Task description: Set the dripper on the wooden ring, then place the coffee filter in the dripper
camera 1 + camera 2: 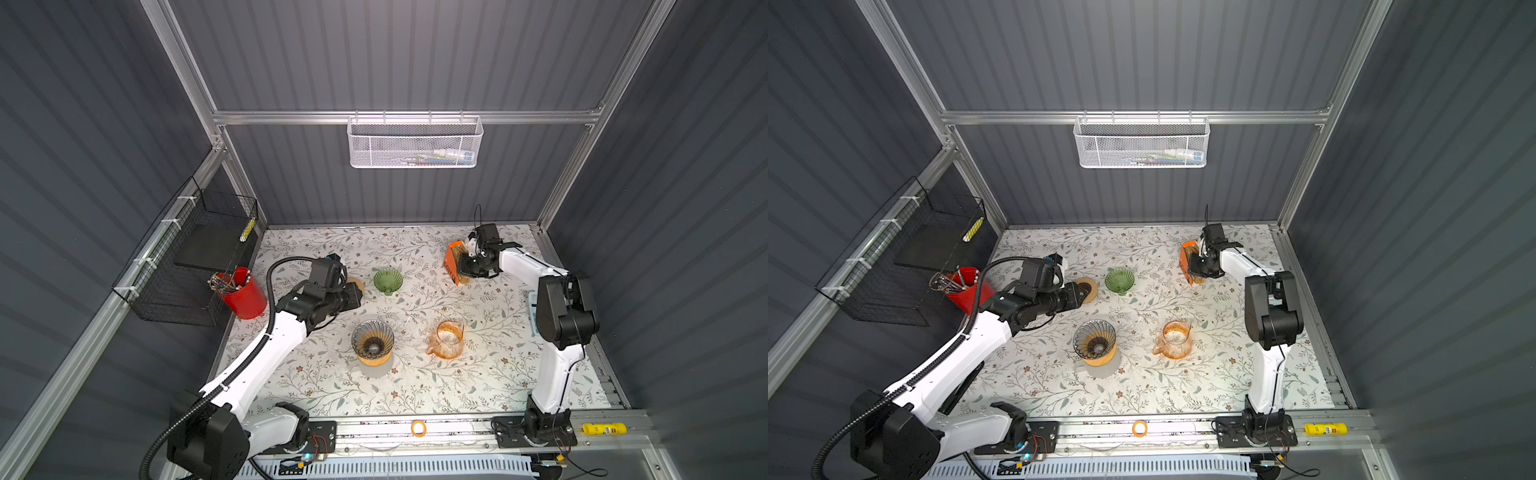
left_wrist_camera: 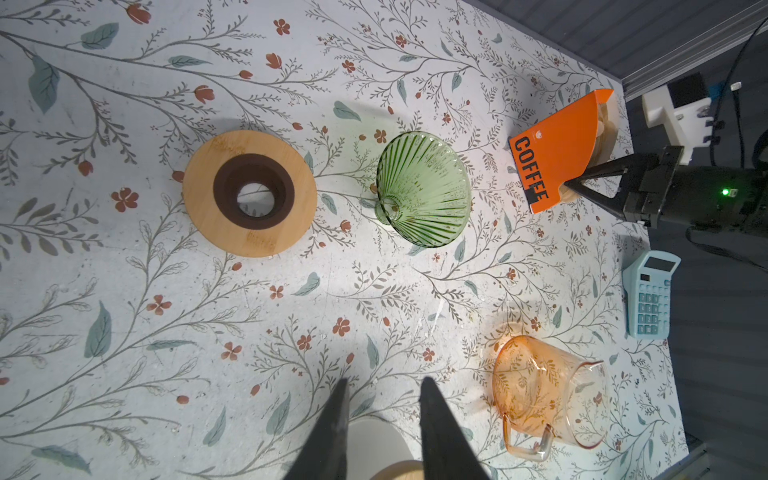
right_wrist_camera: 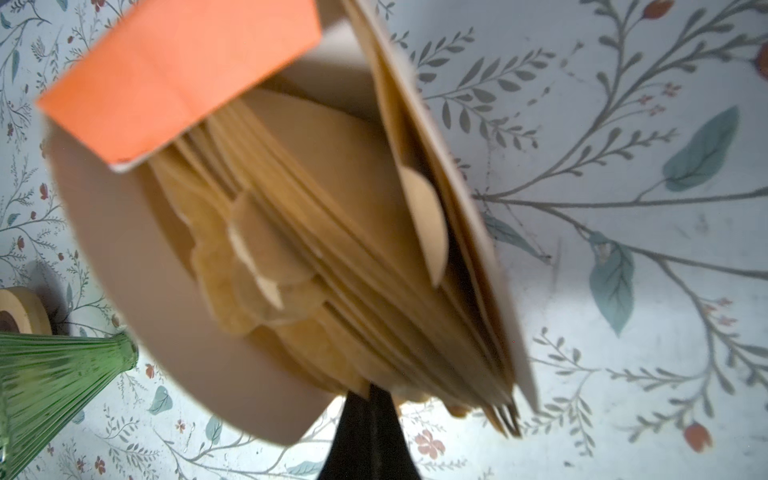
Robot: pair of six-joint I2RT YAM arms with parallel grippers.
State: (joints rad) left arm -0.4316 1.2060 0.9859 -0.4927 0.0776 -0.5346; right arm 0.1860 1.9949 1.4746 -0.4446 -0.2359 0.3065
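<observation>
Bench carries everything. Orange filter box stands right against the right tool, whose jaws are pressed together at the edge of the paper stack; can't tell if a sheet is caught. Between the two tools sits the green dripper; the smoked dripper is just beside the left tool, which is spread and empty. The filters sit in the box: likely light, floppy, easily torn, prone to cling together. I'd pinch one sheet's rim tab, not the stack.
</observation>
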